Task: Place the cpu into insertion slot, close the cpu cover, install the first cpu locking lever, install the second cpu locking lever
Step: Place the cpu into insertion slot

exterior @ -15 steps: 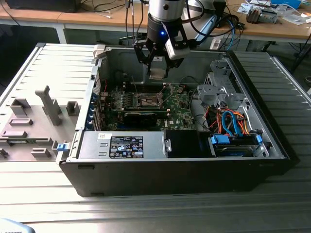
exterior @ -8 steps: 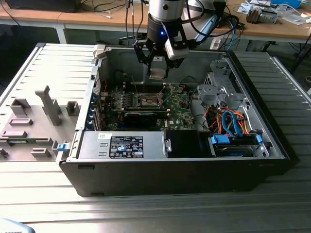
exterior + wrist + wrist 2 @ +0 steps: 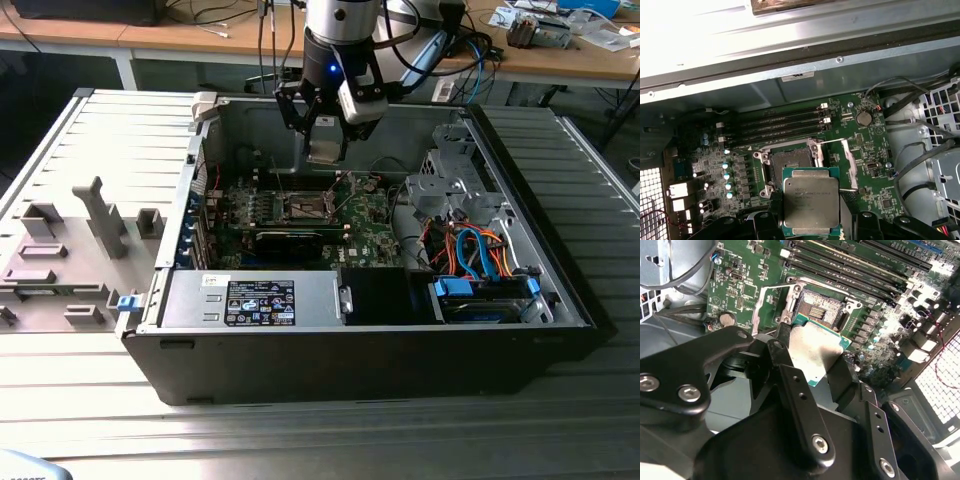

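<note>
**Gripper** [image 3: 326, 150]: one, with two black fingers [image 3: 840, 377]. It is clamped on the cpu at two opposite edges.

**Cpu** [image 3: 811, 201]: one. In the exterior view it hangs in the air at about 12 o'clock of the insertion slot, clear of it. It is held flat, with its grey metal top turned away from the board. It is nearly square, with no marked long axis, and its edges run parallel with the slot's.

**Insertion slot** [image 3: 790, 163]: one, with its brownish centre uncovered.

**Cpu cover** [image 3: 847, 157]: one, swung open and standing beside the slot.

**Memory slots** [image 3: 782, 125]: more than four, long and parallel.

**Black card** [image 3: 290, 241]: one, at 6 o'clock of the slot in the exterior view.

**Green board** [image 3: 880, 195]: one, lying inside the open computer case [image 3: 300, 360].
</note>
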Tool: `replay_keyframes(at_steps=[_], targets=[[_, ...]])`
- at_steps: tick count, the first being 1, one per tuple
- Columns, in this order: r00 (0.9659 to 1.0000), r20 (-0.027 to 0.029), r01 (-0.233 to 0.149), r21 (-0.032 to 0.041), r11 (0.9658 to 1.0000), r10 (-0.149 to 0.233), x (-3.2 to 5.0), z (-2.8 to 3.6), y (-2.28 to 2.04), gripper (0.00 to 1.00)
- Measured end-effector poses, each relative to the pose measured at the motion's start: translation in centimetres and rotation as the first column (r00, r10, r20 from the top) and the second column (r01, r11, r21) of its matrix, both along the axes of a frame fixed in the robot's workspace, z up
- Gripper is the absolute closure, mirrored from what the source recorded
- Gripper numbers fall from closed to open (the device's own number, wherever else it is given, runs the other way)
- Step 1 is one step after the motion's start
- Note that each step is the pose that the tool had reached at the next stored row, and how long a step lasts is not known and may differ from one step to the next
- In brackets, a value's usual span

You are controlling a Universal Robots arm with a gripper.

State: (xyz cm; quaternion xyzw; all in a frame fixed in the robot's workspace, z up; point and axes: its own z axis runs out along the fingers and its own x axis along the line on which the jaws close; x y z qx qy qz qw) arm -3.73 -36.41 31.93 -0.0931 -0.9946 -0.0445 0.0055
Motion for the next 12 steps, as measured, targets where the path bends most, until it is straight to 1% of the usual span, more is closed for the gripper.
replay_keyframes(at_steps=[12], targets=[[0.9997, 0.0000, 0.024, 0.0000, 0.9997, -0.024, 0.00, -0.01, 0.00, 0.46]])
